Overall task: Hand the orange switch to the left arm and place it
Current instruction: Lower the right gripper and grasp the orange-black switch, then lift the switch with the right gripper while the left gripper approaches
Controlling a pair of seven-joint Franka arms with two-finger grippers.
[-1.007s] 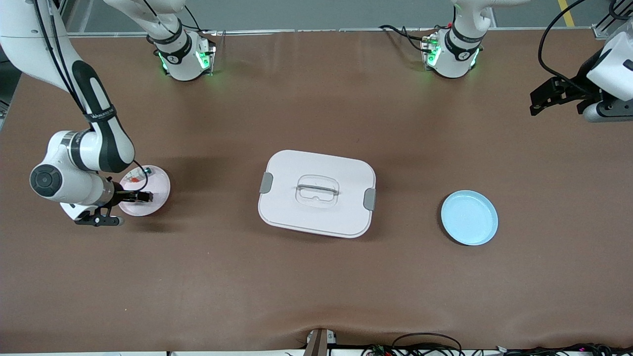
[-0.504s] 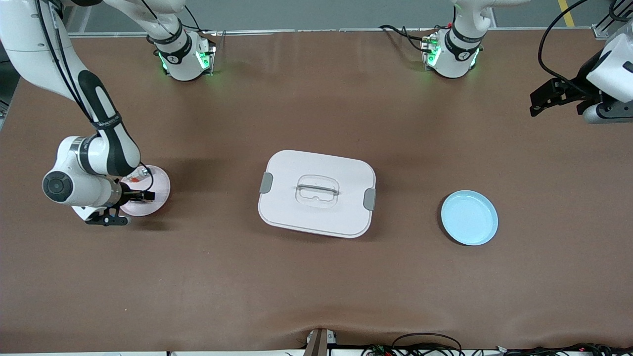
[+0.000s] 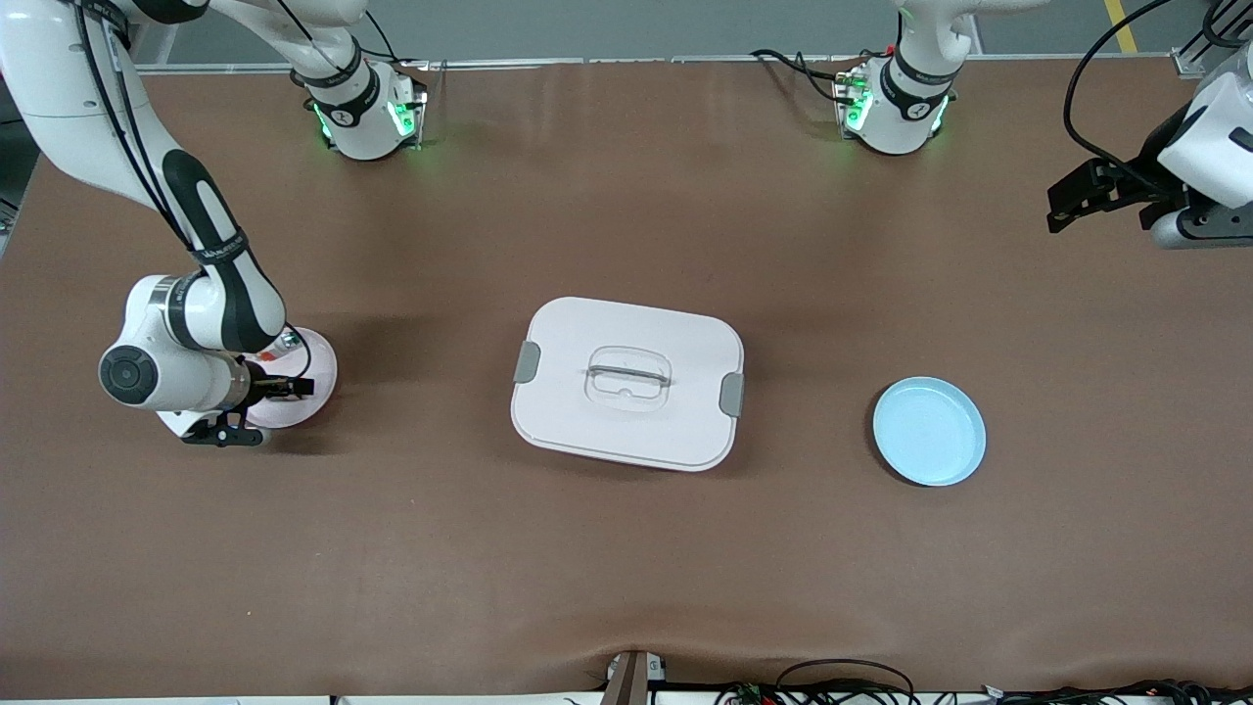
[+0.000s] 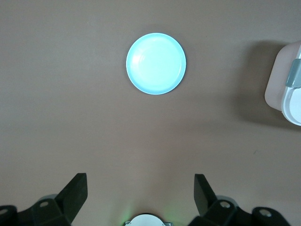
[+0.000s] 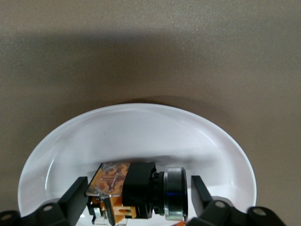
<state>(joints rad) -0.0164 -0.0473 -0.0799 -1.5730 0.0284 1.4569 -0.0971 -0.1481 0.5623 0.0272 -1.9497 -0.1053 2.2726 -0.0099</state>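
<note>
**Change.** Over the last second the right arm has shifted its wrist toward the box (image 3: 626, 382) and brought the right tool (image 3: 294, 387) low over the pink plate (image 3: 321, 364). The tool is still almost fully spread and has only just begun to close.

In the right wrist view its fingers stand on either side of the switch (image 5: 136, 190). One finger is about touching the switch and the other shows a slim gap, so no firm pinch can be confirmed.

**Task item.** The switch lies on its side in the pink plate, at the right arm's end of the worktop (image 3: 626, 568). It has not been lifted.

**Meaning.** Judged from this, the pick-up is in its closing step. Lift, handover and placing all remain.

**Left arm.** It waits. The left tool (image 3: 1072, 201) is spread wide and empty, held over the worktop's edge at the left arm's end.

**Edges and room.**
- The box sits mid-worktop, directly between the pink plate and the blue plate (image 3: 928, 431).
- Bare worktop lies open both nearer to the front camera than the box and farther from it, toward the bases. Either strip offers a route around, and a path over the lid is also possible.
- The plate rim rises close beside the fingers, so a straight upward lift looks safest.
- A second small part (image 3: 289, 340) rests on the same plate near the arm, and a sideways drag could knock it.
</note>
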